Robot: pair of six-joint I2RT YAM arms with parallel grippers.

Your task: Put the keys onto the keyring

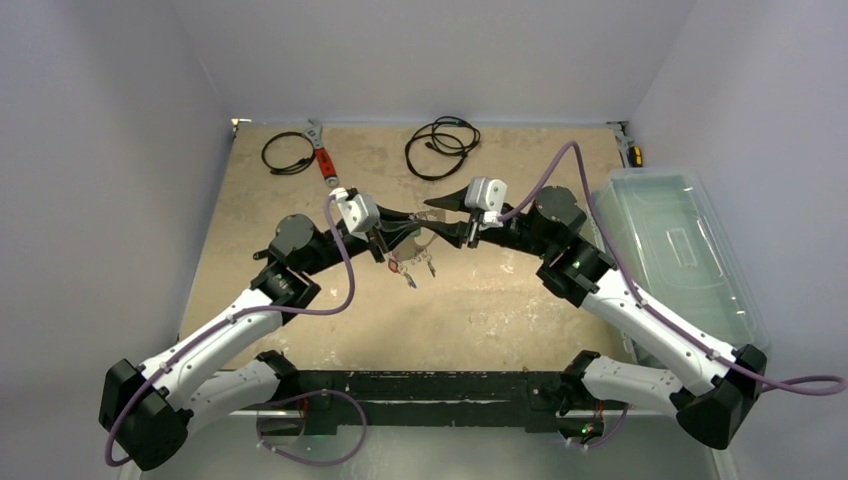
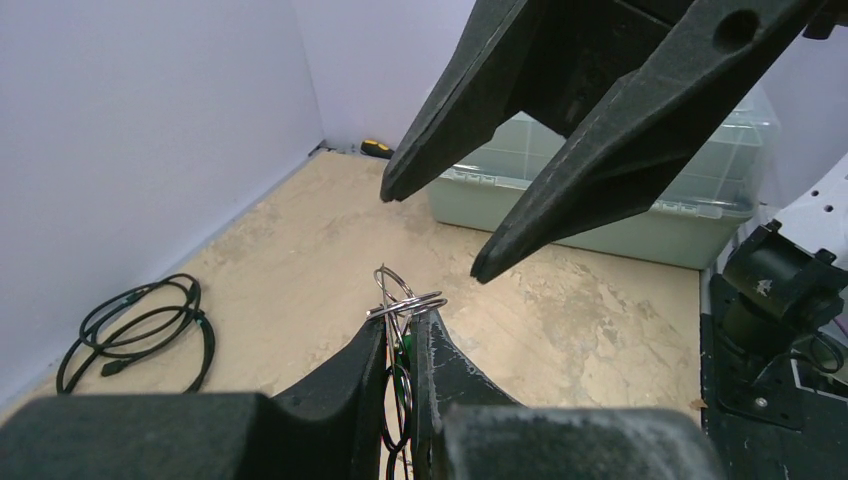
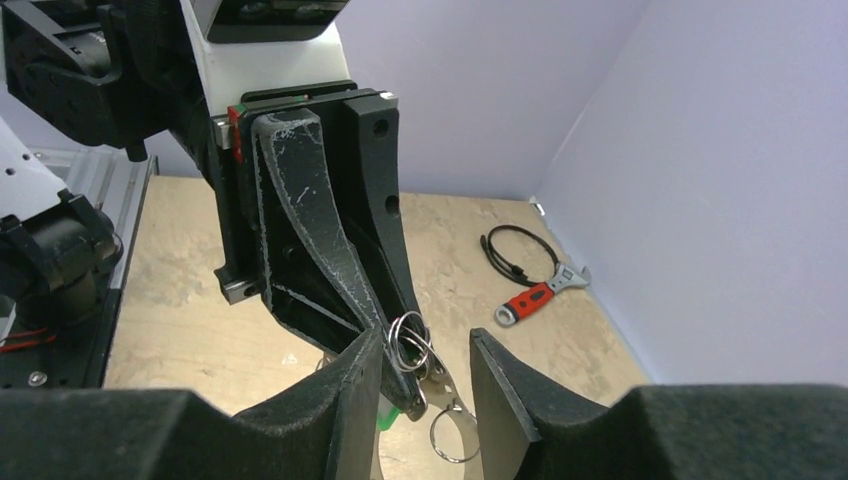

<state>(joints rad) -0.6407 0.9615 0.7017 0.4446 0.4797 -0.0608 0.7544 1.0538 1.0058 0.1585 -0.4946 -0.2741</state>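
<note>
Left gripper (image 2: pixel 402 322) clamped on upright keyring (image 2: pixel 405 304) | keys (image 1: pixel 412 268) dangling | right gripper (image 3: pixel 425 340) parted

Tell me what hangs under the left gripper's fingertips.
Thin wire rings are pinched in the left gripper, a loose ring dangles lower, and tagged keys hang beneath. The right gripper hides most of them in its wrist view.

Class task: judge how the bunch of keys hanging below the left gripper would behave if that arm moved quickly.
Likely to swing: the keys dangle loosely from the thin wire keyring, which the left gripper pinches only at one spot. Probably light for its size, but the smooth metal might slip or twist between the fingers.
</note>
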